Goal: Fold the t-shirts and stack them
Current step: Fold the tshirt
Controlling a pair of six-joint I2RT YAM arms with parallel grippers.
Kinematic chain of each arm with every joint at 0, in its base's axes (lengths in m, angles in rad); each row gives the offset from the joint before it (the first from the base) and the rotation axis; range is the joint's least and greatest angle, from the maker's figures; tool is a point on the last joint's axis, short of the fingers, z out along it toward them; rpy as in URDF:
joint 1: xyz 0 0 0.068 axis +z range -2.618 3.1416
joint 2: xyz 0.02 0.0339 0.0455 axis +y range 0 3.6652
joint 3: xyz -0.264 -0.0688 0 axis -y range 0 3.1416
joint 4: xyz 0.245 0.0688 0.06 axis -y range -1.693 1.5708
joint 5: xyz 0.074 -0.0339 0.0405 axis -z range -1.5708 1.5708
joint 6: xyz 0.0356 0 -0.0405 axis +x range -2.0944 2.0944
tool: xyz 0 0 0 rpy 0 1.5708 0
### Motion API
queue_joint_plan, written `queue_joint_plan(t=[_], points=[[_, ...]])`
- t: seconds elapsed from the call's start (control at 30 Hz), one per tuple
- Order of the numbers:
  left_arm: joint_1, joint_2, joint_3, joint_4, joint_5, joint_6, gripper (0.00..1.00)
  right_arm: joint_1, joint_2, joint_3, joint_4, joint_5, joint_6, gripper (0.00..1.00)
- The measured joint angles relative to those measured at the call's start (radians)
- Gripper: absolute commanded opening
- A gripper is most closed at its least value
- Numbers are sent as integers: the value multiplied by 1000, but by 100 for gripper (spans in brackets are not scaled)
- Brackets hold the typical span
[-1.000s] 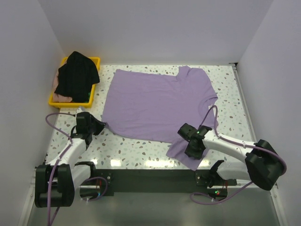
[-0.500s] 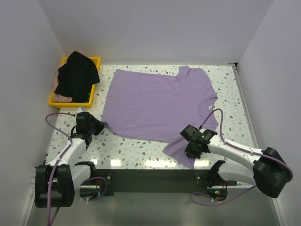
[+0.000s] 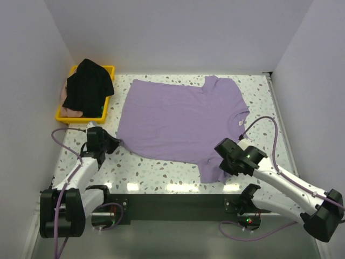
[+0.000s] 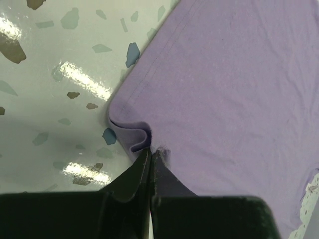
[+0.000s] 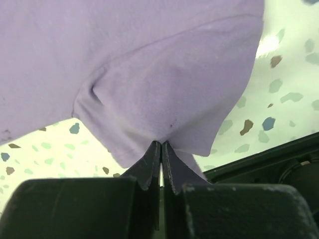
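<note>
The lavender shirt [image 3: 180, 121] is plain, with a small white label [image 3: 241, 123]. The black shirt [image 3: 88, 83] and pale pink shirt [image 3: 70, 111] are plain too. The tray [image 3: 81, 118] is yellow. The counter [image 3: 156, 171] is glossy white, flecked grey, brown and blue. The arms [image 3: 81, 172] are white with black joints, the cables [image 3: 272, 127] purple. The left gripper [image 4: 150, 152] and right gripper [image 5: 161, 147] are black.

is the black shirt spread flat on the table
No, the black shirt sits bunched up in the tray at the far left.
</note>
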Motion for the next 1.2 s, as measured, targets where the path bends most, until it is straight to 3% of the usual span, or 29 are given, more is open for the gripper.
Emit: queue_joint_plan(t=[0.4,0.67,1.2], points=[[0,115,129,-54,-31,23,0,-49,118,211,-15,164,-195,0],[0,207,232,-71,-36,23,0,-301,211,229,151,82,-406,0],[0,386,407,-99,-49,22,0,-468,400,300,352,-61,-606,0]])
